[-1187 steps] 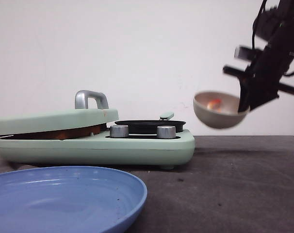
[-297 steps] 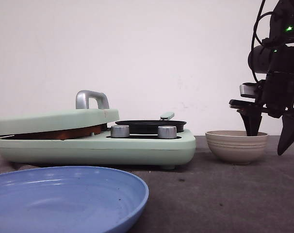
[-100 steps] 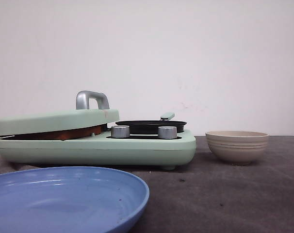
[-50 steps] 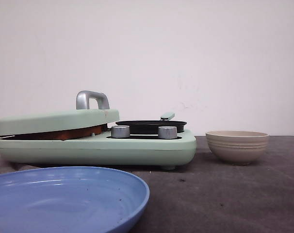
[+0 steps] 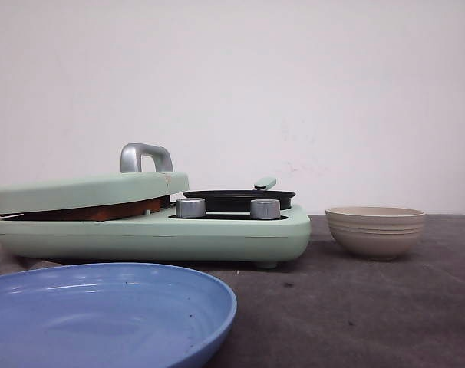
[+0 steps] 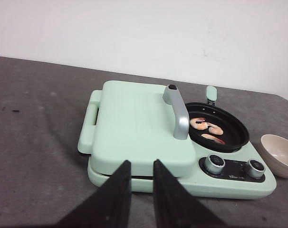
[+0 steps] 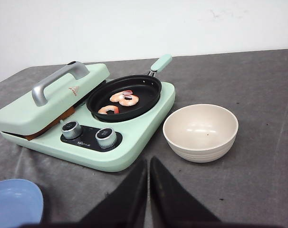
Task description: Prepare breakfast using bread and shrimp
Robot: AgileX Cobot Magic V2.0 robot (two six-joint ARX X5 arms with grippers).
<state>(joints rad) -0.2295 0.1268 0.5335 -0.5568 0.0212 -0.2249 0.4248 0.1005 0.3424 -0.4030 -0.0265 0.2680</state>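
Note:
Three red-orange shrimp (image 7: 124,99) lie in the black pan (image 7: 125,97) on the mint-green breakfast maker (image 5: 156,234); the left wrist view shows the shrimp (image 6: 206,127) too. Under the maker's shut lid (image 6: 134,123), a brown bread edge (image 5: 94,211) shows in the gap, also seen as bread (image 7: 56,124) from the right wrist. My left gripper (image 6: 141,166) hovers in front of the lid, open by a narrow gap, holding nothing. Back from the maker and the beige bowl (image 7: 201,130), my right gripper (image 7: 148,161) is shut and empty. Neither gripper appears in the front view.
The beige ribbed bowl (image 5: 375,230) stands empty on the dark table to the right of the maker. A blue plate (image 5: 102,314) lies at the near left, in front of the maker. Two silver knobs (image 5: 226,208) sit on the maker's front.
Earlier my right gripper carried the bowl with shrimp in the air, then set it on the table and left the front view. Nothing has moved over the last second.

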